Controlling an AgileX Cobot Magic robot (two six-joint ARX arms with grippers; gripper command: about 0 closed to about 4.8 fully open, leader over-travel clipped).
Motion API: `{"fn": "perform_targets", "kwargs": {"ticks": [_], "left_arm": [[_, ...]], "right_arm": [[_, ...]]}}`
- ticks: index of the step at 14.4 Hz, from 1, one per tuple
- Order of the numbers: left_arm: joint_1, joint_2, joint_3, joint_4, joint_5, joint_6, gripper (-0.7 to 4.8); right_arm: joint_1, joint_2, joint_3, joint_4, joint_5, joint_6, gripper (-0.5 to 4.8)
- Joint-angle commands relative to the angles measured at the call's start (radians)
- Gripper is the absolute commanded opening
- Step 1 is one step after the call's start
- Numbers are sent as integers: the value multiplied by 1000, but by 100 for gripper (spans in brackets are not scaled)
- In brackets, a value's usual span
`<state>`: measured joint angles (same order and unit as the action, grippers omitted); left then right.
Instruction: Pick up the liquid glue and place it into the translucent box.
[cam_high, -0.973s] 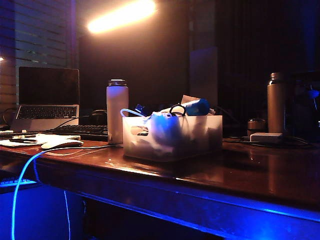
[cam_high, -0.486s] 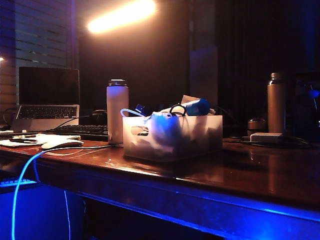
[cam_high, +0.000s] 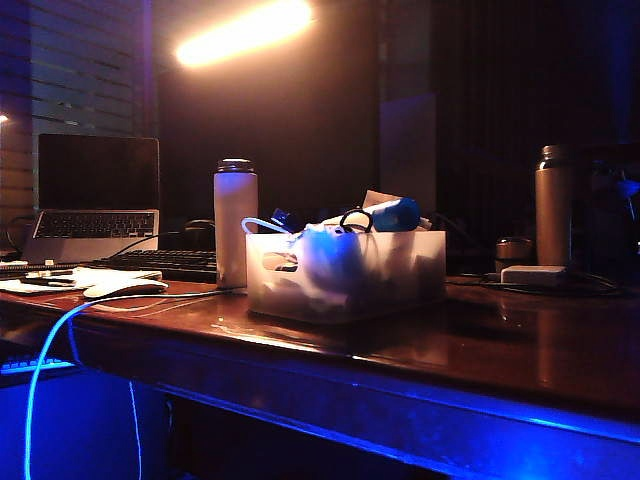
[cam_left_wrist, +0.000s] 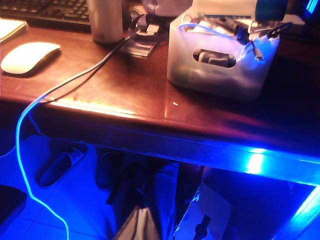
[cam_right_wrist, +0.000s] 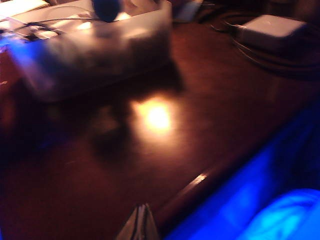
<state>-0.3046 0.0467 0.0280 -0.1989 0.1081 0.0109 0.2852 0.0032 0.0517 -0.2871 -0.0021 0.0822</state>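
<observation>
Nothing shifted on exterior view since earlier frames; desk scene identical. Desk (cam_high: 520, 345) broad, glossy. Translucent box (cam_high: 400, 275) mid-desk, beside white flask (cam_high: 235, 222), crammed with cables. Liquid glue (cam_high: 393, 213) already lying on top of box contents, blue cap above rim. I judge placement done; my step now is retreat: keep both arms low, clear of desk edge. Left gripper (cam_left_wrist: 141, 226) fingertips together, empty, above desk height. Right gripper (cam_right_wrist: 141, 223) closed, empty.
</observation>
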Motion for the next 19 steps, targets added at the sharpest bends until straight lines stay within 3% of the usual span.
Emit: {"fn": "perform_targets", "kwargs": {"ticks": [1,4,6,19], "left_arm": [[72,-11,-8,-10,11,8,-2],[269,-46,-18,23,11,8,-2],[350,-46,-21,29,1,8,-2],[359,-46,-22,31,4,8,-2]], "right_arm": [[-89,-1,-7,10,2,3,-5],[-200,-1,-42,118,2,3,-5],[-234,-1,-45,127,3,3,-5],[-242,-1,-45,127,3,3,-5]]}}
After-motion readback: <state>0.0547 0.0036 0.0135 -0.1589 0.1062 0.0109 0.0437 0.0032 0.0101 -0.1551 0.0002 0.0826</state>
